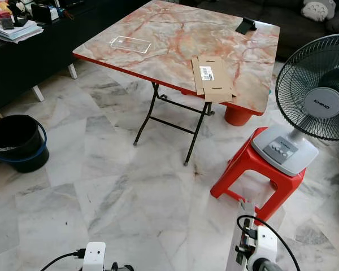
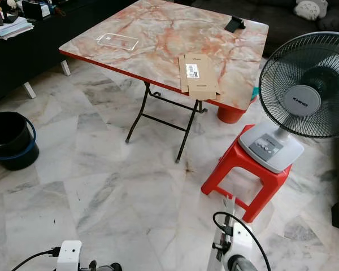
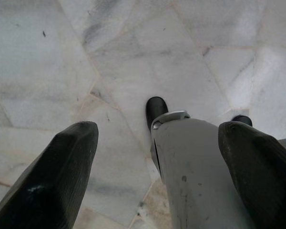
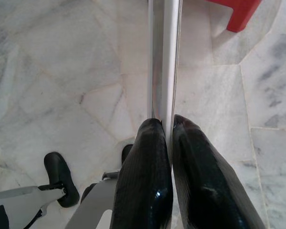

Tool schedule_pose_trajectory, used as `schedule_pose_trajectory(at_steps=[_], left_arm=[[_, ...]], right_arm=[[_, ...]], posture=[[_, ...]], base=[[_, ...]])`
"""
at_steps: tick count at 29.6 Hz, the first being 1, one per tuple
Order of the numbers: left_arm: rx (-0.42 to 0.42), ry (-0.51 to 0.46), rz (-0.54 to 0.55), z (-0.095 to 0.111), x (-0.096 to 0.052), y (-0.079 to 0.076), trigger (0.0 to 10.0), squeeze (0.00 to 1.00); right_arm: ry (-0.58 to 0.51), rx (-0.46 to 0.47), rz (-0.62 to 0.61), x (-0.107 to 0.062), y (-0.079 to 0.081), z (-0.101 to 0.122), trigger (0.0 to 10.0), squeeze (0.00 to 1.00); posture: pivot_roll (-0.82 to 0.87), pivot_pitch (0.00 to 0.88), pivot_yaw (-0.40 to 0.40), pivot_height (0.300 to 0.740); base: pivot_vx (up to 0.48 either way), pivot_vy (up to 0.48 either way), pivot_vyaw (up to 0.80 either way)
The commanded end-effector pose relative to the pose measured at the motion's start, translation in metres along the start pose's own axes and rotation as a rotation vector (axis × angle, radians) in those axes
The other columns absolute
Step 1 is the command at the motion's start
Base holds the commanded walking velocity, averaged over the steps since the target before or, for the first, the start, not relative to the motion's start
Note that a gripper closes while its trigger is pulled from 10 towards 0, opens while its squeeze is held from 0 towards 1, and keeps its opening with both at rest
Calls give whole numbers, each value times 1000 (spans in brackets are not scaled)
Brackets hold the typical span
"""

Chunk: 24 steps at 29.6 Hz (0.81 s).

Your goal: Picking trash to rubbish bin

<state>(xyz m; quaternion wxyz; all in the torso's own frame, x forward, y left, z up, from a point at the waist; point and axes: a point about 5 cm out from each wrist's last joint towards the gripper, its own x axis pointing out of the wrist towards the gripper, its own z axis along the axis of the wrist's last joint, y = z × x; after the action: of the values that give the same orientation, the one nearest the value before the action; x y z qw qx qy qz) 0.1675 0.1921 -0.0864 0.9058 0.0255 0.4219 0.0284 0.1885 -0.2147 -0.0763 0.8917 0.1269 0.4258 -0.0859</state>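
My right gripper [image 4: 168, 121] is shut on a thin, flat silvery piece [image 4: 164, 57], seen edge-on and sticking straight out past the fingertips over the marble floor. Low down, my left gripper [image 3: 157, 129] is open with nothing in it; my own leg and black foot show between its fingers. The black bucket with a blue rim [image 1: 14, 141] stands on the floor at the far left. On the marble-patterned folding table [image 1: 175, 34] lie a flattened cardboard piece [image 1: 212, 79] at the near edge and a clear plastic case [image 1: 130, 44].
A fan [image 1: 316, 101] sits on a red stool [image 1: 254, 169] to my right front. A small black object [image 1: 246, 25] lies at the table's far side, and a red pot [image 1: 237, 116] stands under it. A dark cabinet with books [image 1: 14, 28] runs along the left.
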Motion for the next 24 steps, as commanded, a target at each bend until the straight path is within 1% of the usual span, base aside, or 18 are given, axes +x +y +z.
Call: schedule_pose_trajectory(at_steps=[1,6,8,10,11,16,17,19,21,22,24], left_arm=[[26,85,-42,-23,-6,-8,10000,0],[59,77,-70,-18,-4,-11,10000,0],[112,70,-106,-13,-2,-14,10000,0],[129,65,-115,-10,-2,-14,10000,0],[142,56,-119,-6,0,-14,10000,0],[154,39,-116,4,3,-11,10000,0],[160,36,-117,4,3,-12,10000,0],[139,28,-110,5,3,-13,10000,0],[135,24,-111,5,3,-14,10000,0],[131,18,-116,6,3,-18,10000,0],[141,26,-117,4,3,-21,10000,0]], right_arm=[[-13,25,-21,-2,-9,-1,10000,0],[-27,56,-44,-4,-16,-3,10000,0],[-46,97,-53,-6,-18,-5,10000,0],[-54,110,-51,-6,-17,-5,10000,0],[-60,125,-52,-6,-17,-6,10000,0],[-52,140,-62,-7,-17,-13,10000,0],[-62,162,-74,-9,-20,-14,10000,0],[-81,182,-71,-10,-23,-13,10000,0],[-88,185,-65,-10,-23,-12,10000,0],[-88,176,-78,-10,-27,-9,10000,0],[-75,156,-87,-10,-29,-9,10000,0]], posture=[[35,157,-77,740],[-9,168,-45,740],[-38,172,-19,740],[-41,175,-8,740],[-38,180,3,740],[-65,177,33,740],[-65,157,33,740],[-50,135,34,740],[-46,127,35,740],[-24,151,8,740],[-17,133,-5,740]], base=[[0,0,0],[0,0,0],[0,0,0],[0,0,0],[0,0,0],[0,0,0],[0,0,0],[0,0,0],[0,0,0],[0,0,0],[0,0,0]])
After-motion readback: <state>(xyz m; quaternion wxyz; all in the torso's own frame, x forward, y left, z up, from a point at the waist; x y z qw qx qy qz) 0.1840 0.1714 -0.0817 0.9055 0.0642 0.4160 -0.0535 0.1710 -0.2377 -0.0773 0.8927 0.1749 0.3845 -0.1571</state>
